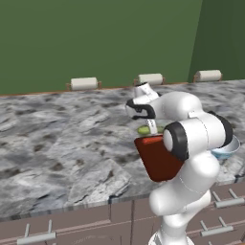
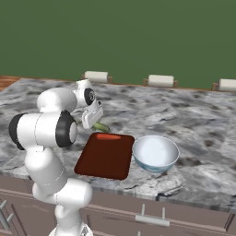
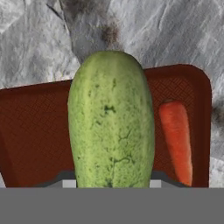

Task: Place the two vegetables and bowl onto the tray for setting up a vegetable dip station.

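My gripper (image 2: 94, 117) is shut on the green cucumber-like vegetable (image 3: 110, 122), which hangs lengthwise over the far part of the dark reddish-brown tray (image 3: 35, 131). The same vegetable (image 2: 101, 126) shows at the tray's (image 2: 103, 161) far left corner. The red vegetable (image 3: 176, 138), slim and carrot-like, lies on the tray near its far edge (image 2: 108, 136). The pale bluish-grey bowl (image 2: 155, 153) stands on the counter, touching the tray's right side. From the left, my arm covers part of the tray (image 1: 154, 161) and most of the bowl (image 1: 228, 150).
The grey marbled counter (image 1: 57, 143) stretches wide to the left and behind the tray. Three white rolls on brown holders (image 1: 83, 83) line the back edge under the green wall. Drawers with metal handles (image 2: 152, 220) run below the counter's front edge.
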Tool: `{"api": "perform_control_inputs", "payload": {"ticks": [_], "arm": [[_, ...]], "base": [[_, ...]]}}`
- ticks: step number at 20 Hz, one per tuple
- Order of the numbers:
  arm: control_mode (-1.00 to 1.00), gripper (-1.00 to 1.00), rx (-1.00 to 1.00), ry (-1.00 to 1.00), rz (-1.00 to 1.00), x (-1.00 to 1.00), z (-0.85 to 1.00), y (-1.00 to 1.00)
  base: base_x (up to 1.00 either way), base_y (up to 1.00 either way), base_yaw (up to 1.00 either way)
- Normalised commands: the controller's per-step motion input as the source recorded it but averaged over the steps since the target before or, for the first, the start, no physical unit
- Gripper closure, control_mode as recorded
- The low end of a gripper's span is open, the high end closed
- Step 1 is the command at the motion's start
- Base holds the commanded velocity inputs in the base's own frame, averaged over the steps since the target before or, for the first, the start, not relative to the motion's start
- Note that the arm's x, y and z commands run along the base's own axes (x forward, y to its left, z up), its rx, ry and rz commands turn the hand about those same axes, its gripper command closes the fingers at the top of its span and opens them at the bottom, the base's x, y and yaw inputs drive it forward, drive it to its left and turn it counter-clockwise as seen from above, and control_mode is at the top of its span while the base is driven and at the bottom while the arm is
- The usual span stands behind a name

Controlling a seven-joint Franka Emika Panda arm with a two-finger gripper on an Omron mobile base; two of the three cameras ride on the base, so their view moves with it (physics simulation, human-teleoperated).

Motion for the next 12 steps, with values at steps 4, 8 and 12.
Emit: {"api": "perform_control_inputs", "payload": {"ticks": [4, 8, 12], "arm": [[-1.00, 1.00, 0.00, 0.00, 0.21, 0.21, -0.25, -0.41], [-1.00, 1.00, 0.00, 0.00, 0.14, 0.09, -0.28, -0.22], [-1.00, 1.00, 0.00, -0.03, 0.02, 0.08, -0.40, 0.00]], "base": [[0.00, 0.00, 0.00], [0.00, 0.00, 0.00], [0.00, 0.00, 0.00]]}}
